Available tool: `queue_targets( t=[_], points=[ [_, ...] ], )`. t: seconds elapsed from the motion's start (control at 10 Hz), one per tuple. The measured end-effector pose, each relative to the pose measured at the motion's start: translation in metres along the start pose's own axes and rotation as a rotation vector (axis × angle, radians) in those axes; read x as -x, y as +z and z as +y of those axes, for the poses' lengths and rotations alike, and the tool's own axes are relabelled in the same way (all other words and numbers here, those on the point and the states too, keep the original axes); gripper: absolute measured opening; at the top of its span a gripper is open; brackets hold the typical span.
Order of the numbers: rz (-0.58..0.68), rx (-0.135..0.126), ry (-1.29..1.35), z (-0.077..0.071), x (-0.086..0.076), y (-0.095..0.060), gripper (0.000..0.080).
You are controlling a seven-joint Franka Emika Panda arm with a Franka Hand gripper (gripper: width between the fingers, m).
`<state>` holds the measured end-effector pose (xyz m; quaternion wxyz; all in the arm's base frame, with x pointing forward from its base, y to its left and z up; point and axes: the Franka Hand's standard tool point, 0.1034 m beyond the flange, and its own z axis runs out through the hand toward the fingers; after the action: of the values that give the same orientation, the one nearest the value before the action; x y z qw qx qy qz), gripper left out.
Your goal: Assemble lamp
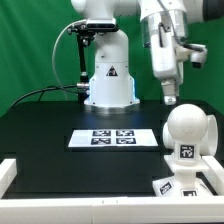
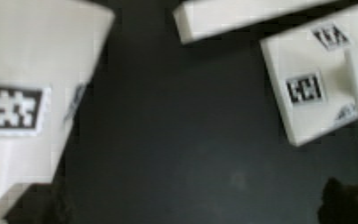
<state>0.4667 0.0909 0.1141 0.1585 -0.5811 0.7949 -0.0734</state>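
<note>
The bulb (image 1: 189, 130) looks like smooth white plastic with a faint sheen, and a paper-like black-and-white tag (image 1: 185, 152) sits flat on its neck. At about nine o'clock from it the marker board (image 1: 113, 139) is thin, matt and white, lying on a worktop (image 1: 45, 135) covered in dull black, non-reflective material. In the blurred wrist view the white lamp parts (image 2: 318, 85) read as plain smooth plastic; the arm (image 1: 160, 40) has a glossy white shell.

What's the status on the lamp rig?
Gripper raised above the table, apparently empty, jaws open. Bulb sits at the exterior view's right, untouched. Nothing obstructing between them.
</note>
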Motion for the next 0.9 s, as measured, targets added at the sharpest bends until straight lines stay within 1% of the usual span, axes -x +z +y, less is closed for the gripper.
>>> queue_targets(
  t=[0.1,0.2,0.6,0.7,0.8,0.9],
  points=[
    [-0.005,-0.009,-0.009,0.002,0.004,-0.001,0.0699],
    [-0.004,-0.009,-0.021,0.002,0.003,-0.001,0.0699],
    [0.014,0.009,-0.069,0.009,-0.009,0.007,0.0699],
    [-0.002,0.02,-0.086,0.006,-0.01,0.005,0.0699],
    [-0.058,0.076,-0.103,0.004,-0.01,-0.001,0.0699],
    [-0.096,0.105,-0.09,0.001,-0.013,-0.005,0.0699]
  ],
)
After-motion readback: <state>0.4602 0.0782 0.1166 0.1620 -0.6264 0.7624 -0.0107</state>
